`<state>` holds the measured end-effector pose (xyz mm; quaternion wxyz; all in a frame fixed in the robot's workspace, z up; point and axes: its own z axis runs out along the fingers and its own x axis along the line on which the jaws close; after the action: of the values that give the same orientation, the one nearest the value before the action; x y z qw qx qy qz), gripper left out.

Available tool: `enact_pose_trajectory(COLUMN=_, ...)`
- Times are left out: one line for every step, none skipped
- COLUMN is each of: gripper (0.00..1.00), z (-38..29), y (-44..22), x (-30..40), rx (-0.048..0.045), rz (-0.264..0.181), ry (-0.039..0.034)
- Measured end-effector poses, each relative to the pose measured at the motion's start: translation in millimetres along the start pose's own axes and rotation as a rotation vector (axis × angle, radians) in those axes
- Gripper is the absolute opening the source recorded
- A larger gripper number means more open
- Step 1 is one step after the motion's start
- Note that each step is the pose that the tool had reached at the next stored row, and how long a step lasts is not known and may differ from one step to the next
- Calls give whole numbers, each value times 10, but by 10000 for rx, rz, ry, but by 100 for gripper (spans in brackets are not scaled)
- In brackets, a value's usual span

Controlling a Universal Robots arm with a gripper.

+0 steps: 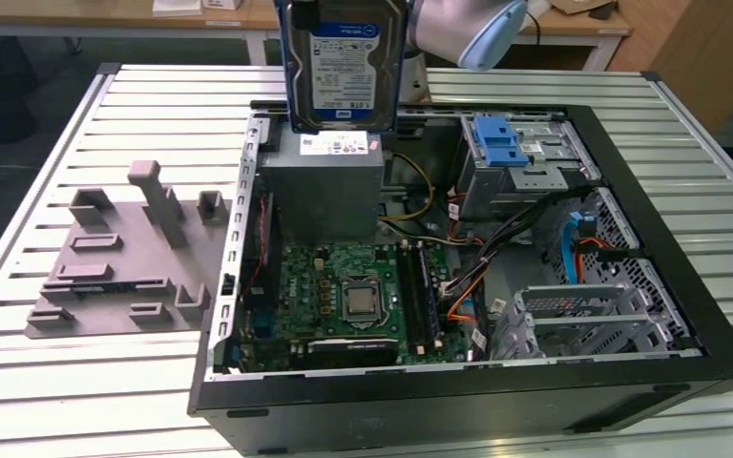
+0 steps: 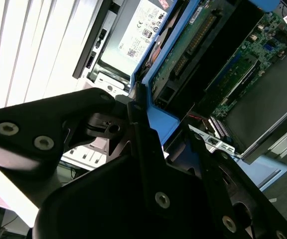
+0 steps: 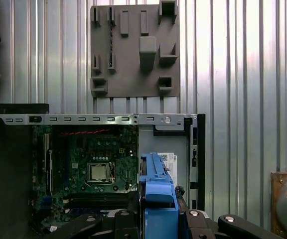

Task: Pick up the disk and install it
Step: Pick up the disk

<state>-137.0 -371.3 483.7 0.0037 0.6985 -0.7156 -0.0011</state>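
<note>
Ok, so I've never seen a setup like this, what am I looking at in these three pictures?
A robot arm works over an opened computer case lying on a slatted metal table. The exterior view looks at the whole scene from off the arm; both wrist views come from cameras riding on the arm. Its tool is clamped on the disk, a silver hard drive in a blue bracket, held upright above the case's grey power-supply box. Inside the case sit the green motherboard and a drive cage with a blue latch. Beside the case lies a grey moulded holder plate.
</note>
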Motion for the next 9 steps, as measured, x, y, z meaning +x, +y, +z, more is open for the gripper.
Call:
enact_pose_trajectory(gripper=36, z=0, y=-6, x=1, rx=0, rz=-1, ry=1)
enact_pose_trajectory(gripper=36, z=0, y=-8, x=3, rx=1, rz=0, ry=-1)
enact_pose_trajectory(gripper=36, z=0, y=-9, x=10, rx=0, rz=0, ry=-1)
enact_pose_trajectory(gripper=36, z=0, y=-10, x=19, rx=0, rz=0, ry=0)
enact_pose_trajectory(gripper=36, z=0, y=-10, x=30, rx=1, rz=-1, ry=-1)
enact_pose_trajectory(gripper=36, z=1, y=-11, x=43, rx=1, rz=0, ry=-1)
enact_pose_trajectory(gripper=36, z=0, y=-11, x=55, rx=0, rz=0, ry=0)
enact_pose_trajectory(gripper=36, z=0, y=-12, x=66, rx=-1, rz=0, ry=1)
enact_pose_trajectory(gripper=36, z=0, y=-13, x=78, rx=0, rz=-1, ry=0)
